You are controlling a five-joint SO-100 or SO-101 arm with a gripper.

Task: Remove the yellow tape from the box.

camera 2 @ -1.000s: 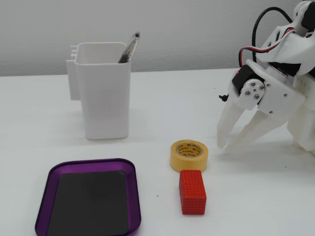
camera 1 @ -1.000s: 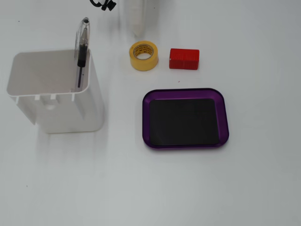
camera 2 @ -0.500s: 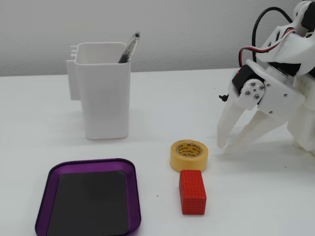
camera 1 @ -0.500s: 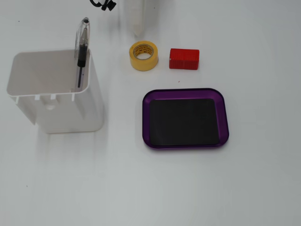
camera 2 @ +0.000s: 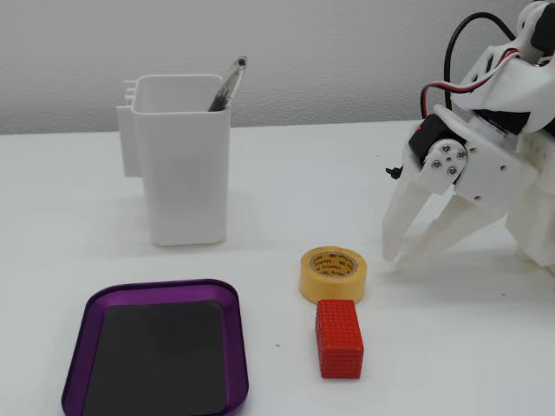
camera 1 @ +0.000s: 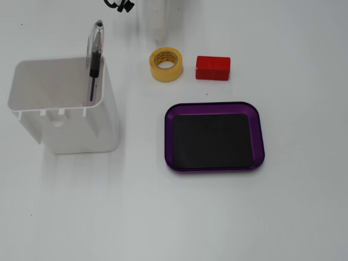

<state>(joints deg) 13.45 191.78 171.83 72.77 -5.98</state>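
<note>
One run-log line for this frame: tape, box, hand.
yellow tape: on table beside red block, outside box | box: empty | hand: closed, holding nothing, near tape | white container: holds pen

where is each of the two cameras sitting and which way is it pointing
A fixed view: sits above, looking straight down at the purple box, yellow tape, red block and white container; a white gripper finger and a scrap of black show at the top edge.
A fixed view: sits raised above the table, looking down at a slant across the table toward the wall; the gripper hangs closed at the right, beside the tape.
Shared: both show the tape outside the empty box.
</note>
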